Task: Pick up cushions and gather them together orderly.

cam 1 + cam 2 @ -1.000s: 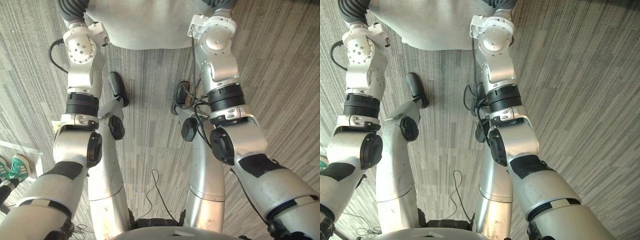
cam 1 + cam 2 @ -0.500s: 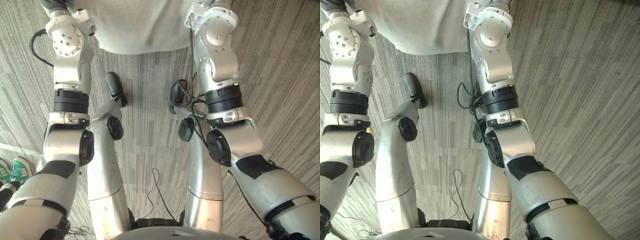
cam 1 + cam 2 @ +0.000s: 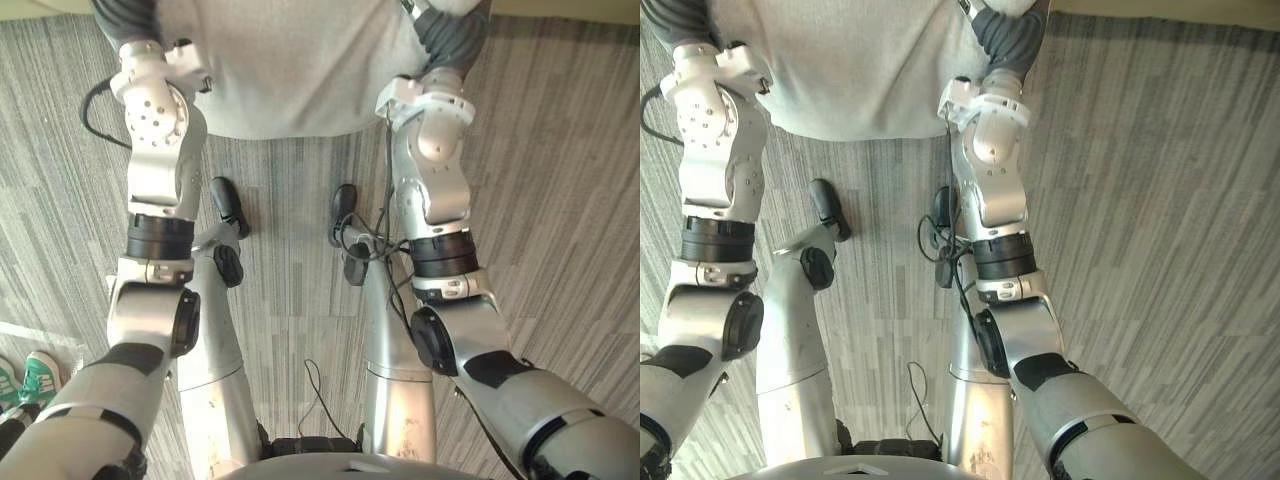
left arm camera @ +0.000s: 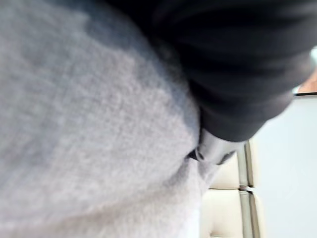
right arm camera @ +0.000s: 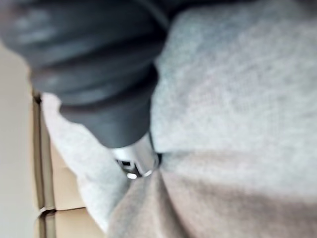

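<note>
Grey cushion (image 3: 290, 60) sits pressed between left hand (image 4: 233, 84) and right hand (image 5: 99, 74); both grip its fabric. Beyond the left hand stands cream padded furniture (image 4: 223, 208).

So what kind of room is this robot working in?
Probably an office lounge or similar indoor sitting area: striped grey carpet covers the floor, what looks like a cream padded seat stands close by, and a grey cushion is held up.

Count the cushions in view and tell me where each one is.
1. A grey cushion sits between the left hand and the right hand, at the top of the eye views. Others may be hidden behind it.
</note>
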Robot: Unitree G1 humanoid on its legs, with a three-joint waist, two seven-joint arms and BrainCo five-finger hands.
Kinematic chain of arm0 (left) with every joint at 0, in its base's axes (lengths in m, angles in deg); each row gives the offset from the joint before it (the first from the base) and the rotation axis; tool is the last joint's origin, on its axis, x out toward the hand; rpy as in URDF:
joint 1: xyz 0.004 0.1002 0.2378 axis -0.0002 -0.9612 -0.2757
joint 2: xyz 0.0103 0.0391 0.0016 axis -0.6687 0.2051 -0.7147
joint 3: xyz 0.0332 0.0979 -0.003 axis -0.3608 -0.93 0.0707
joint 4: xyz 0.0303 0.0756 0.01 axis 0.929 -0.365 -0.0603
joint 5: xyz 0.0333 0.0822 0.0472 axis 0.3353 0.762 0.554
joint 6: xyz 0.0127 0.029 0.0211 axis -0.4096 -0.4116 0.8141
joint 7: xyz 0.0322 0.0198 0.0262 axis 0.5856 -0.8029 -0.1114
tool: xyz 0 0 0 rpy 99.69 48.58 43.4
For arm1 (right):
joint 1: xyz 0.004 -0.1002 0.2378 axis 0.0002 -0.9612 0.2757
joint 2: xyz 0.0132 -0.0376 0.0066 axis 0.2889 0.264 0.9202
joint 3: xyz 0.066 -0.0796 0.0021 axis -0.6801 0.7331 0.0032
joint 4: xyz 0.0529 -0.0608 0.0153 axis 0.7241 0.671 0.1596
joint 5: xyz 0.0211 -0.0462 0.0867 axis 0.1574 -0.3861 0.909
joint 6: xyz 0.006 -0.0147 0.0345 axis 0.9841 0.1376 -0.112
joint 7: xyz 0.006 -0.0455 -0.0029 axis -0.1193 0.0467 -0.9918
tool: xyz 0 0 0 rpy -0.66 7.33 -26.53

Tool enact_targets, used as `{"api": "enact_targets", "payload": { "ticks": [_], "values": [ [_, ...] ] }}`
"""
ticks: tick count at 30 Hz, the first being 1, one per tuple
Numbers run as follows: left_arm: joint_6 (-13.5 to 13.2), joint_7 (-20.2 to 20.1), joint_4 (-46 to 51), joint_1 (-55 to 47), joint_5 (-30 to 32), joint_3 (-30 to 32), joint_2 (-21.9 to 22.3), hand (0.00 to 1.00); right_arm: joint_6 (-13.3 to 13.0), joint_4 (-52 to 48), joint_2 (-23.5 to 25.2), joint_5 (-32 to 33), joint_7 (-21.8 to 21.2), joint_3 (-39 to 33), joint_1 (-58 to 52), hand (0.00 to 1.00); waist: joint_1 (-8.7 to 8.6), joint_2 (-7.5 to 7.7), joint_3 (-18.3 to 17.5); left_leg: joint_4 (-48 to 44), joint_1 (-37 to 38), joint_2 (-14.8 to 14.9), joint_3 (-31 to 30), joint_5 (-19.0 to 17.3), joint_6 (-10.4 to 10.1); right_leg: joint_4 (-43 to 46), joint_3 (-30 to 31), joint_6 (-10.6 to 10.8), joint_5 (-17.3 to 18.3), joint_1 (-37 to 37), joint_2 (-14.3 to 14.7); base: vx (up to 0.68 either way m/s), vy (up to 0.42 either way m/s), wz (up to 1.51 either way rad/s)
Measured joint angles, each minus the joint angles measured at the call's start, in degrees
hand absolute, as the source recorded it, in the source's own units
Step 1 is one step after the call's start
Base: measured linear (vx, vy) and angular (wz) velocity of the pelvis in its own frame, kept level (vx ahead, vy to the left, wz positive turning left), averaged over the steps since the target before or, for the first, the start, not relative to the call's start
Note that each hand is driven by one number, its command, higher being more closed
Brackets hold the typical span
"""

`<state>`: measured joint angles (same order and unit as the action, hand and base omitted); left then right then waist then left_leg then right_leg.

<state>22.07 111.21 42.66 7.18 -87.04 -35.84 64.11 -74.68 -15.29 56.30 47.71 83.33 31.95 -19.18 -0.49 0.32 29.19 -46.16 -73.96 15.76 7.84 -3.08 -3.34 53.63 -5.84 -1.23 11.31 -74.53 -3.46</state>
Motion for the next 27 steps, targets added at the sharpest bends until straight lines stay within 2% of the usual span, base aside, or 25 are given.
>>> {"api": "enact_targets", "payload": {
  "ticks": [2, 4, 5, 6, 10, 15, 19, 24, 27],
  "values": [
    [-1.69, 0.0, 4.11, -5.32, 0.02, 0.22, 2.34, 1.0, -1.17, -3.41, 0.06, -0.85, -1.19, 0.91, -4.45, 1.0, -0.21, -0.02, -0.11, 1.82, 4.41, -0.29, 0.17, 0.1, -0.18, -1.63, -0.14, 0.01, 0.0, 4.39, 0.01, 0.04, -0.01, 0.02],
    [-1.85, 0.04, 6.78, -10.57, 0.1, -0.25, 5.12, 1.0, -1.21, -5.01, 0.75, -1.11, -1.49, 1.9, -8.47, 1.0, -0.21, 0.01, -0.62, 3.94, 9.63, -0.49, 0.4, 0.14, -0.33, -3.69, -0.76, 0.0, 0.02, 9.7, -0.15, 0.05, -0.016, 0.05],
    [-2.78, 0.03, 8.35, -16.03, 0.13, -1.07, 6.97, 1.0, -1.76, -6.02, 1.49, -1.2, -1.83, 2.9, -13.52, 1.0, -0.22, 0.1, -5.67, 5.44, 10.13, -0.84, 0.57, 0.13, -0.54, -4.85, -0.83, 0.08, 0.16, 9.99, -0.27, 0.06, -0.016, 0.08],
    [-3.04, -0.04, 9.47, -18.09, 0.31, -1.47, 7.56, 1.0, -1.91, -7.16, 1.74, -1.27, -2.28, 3.21, -15.63, 1.0, -0.09, 0.13, -6.42, 6.03, 11.29, -0.9, 0.67, 0.06, -0.65, -5.41, -0.86, 0.19, 0.3, 11.18, -0.28, 0.11, -0.015, 0.07],
    [-4.21, -0.74, 15.2, -31.21, 3.04, -4.11, 10.44, 1.0, -3.08, -13.5, 1.86, -3.04, -5.56, 6.14, -29.66, 1.0, 0.47, 0.12, -6.48, 10.07, 23.75, -1.5, 1.79, -0.27, -1.14, -9.85, -0.94, 0.49, 0.53, 23.57, -0.31, 0.1, -0.01, 0.0],
    [-4.75, -4.84, 17.99, -44.9, 4.72, -7.73, 11.37, 1.0, -3.6, -17.34, 1.82, -3.13, -9.3, 6.95, -44.48, 1.0, 0.47, 0.19, -8.47, 14.49, 36.34, -2.21, 3.1, -1.13, -1.23, -15.75, -0.92, 1.52, 0.28, 36.4, -0.16, 0.11, 0.038, -0.03],
    [-4.75, -9.34, 21.48, -57.43, 5.11, -9.7, 11.5, 1.0, -3.61, -24.36, 1.62, -3.38, -13.36, 7.58, -57.82, 1.0, 0.53, 0.19, -14.0, 18.54, 47.05, -2.28, 5.34, -2.47, -1.15, -23.04, 0.19, 2.71, -0.85, 47.53, 0.69, 0.14, 0.077, -0.17],
    [-4.83, -12.8, 22.66, -63.55, 6.2, -9.78, 11.21, 1.0, -3.71, -27.42, 1.58, -5.04, -16.41, 7.63, -64.43, 1.0, 0.48, -0.02, -19.3, 21.9, 53.72, -2.64, 6.72, -3.13, -1.2, -27.86, 0.53, 3.08, -1.34, 54.55, 0.72, 0.1, 0.043, -0.09],
    [-4.8, -14.49, 22.67, -66.06, 6.19, -9.78, 11.33, 1.0, -3.7, -27.79, 1.65, -5.52, -17.37, 7.6, -67.16, 1.0, 0.71, -0.35, -20.65, 23.22, 56.93, -2.89, 6.8, -3.19, -1.33, -28.92, 0.29, 3.1, -1.13, 57.81, 0.63, 0.08, -0.005, 0.06]
  ]
}}
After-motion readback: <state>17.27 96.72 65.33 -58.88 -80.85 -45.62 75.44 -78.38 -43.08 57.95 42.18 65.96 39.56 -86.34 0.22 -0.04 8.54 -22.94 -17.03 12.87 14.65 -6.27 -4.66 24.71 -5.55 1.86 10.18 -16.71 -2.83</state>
